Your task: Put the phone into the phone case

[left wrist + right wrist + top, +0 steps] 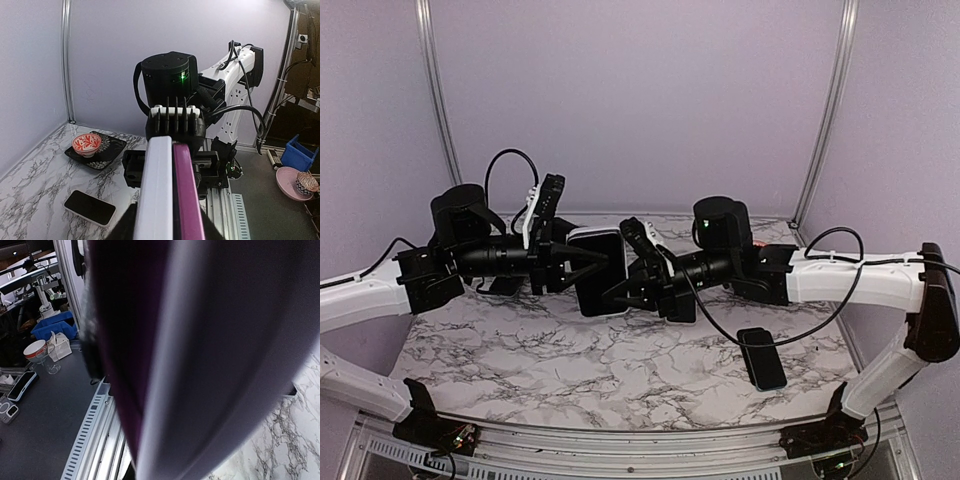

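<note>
Marble table (570, 370) below; the pair (597, 272), magenta phone against white case, hangs edge-on between the arms, right pincer (628, 268) clamped on it, left pincer (603, 258) hold I cannot tell: a one-sided grip may let it twist, split or drop.

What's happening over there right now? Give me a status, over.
Right gripper shut on phone-and-case pair, held mid-air. Left gripper at it too, grip unclear. Whether phone is seated: can't tell. Spare phone on table, out of the way.
</note>
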{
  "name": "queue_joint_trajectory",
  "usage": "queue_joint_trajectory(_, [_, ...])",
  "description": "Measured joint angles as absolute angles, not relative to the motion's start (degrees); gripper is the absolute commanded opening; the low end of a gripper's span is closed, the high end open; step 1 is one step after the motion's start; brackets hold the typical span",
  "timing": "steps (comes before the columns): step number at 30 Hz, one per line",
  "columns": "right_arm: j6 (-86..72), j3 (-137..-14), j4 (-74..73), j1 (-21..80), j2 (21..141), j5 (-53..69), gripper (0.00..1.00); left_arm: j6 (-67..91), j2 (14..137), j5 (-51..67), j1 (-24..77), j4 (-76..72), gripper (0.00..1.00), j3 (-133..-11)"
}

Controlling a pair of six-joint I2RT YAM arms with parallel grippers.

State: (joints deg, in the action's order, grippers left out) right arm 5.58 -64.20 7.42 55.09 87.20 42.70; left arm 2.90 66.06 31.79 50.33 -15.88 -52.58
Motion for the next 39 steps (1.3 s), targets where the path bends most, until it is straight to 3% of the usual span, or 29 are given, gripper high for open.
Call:
queue_joint_trajectory(3, [6.17,-64.18,7.07,55.46,87.0,44.03,0.0,2.76,65.56,31.33,50.52,-16.19,0.77,-53.56])
queue_joint_trajectory(6, [6.63,-64.18,6.98,55.55,85.62,45.6,0.0,2.0,63.29,31.44,50.59,-15.94,0.78,-53.56])
queue_joint_trajectory(11, [7.7,-64.29,7.77,55.59,82.28,47.37,0.0,1.69,60.31,33.5,50.61,-16.38,0.56,-53.6])
queue_joint_trajectory(16, [8.27,-65.06,7.9,55.59,81.91,47.53,0.0,1.28,61.06,35.92,50.74,-16.27,0.5,-53.8])
queue_joint_trajectory(19, [8.62,-65.63,7.51,55.59,82.26,47.37,0.0,1.91,62.48,37.63,50.74,-16.12,0.16,-55.05])
queue_joint_trajectory(21, [8.6,-66.15,7.29,55.4,82.48,46.87,0.0,2.07,63.11,38.63,50.98,-16.25,0.02,-55.64])
queue_joint_trajectory(24, [8.08,-66.65,6.63,55.11,82.5,45.45,0.0,1.41,63.46,37.78,50.87,-16.38,0.0,-55.9])
queue_joint_trajectory(25, [7.99,-66.72,6.44,54.98,82.54,45.34,0.04,1.52,63.68,37.43,50.81,-16.43,0.0,-56.03])
queue_joint_trajectory(26, [7.97,-66.72,6.33,54.87,82.54,45.34,0.16,1.52,63.81,37.23,50.78,-16.43,0.0,-56.12])
queue_joint_trajectory(27, [7.97,-66.72,6.28,54.83,82.54,45.28,0.34,1.5,63.83,37.04,50.78,-16.43,0.0,-56.12])
queue_joint_trajectory(30, [8.75,-66.72,6.57,54.87,82.43,45.23,0.68,1.39,63.81,35.83,50.87,-15.92,0.0,-56.01])
queue_joint_trajectory(32, [9.37,-66.72,6.74,55.18,81.78,44.6,0.8,0.95,63.79,34.2,50.98,-15.25,0.0,-55.35])
queue_joint_trajectory(36, [10.2,-66.5,7.92,55.22,78.98,42.41,0.76,-0.78,63.59,31.27,51.0,-13.89,0.0,-53.98])
queue_joint_trajectory(39, [10.24,-66.48,8.93,55.0,77.71,41.25,0.54,-1.85,62.96,30.35,51.18,-13.78,0.0,-53.71])
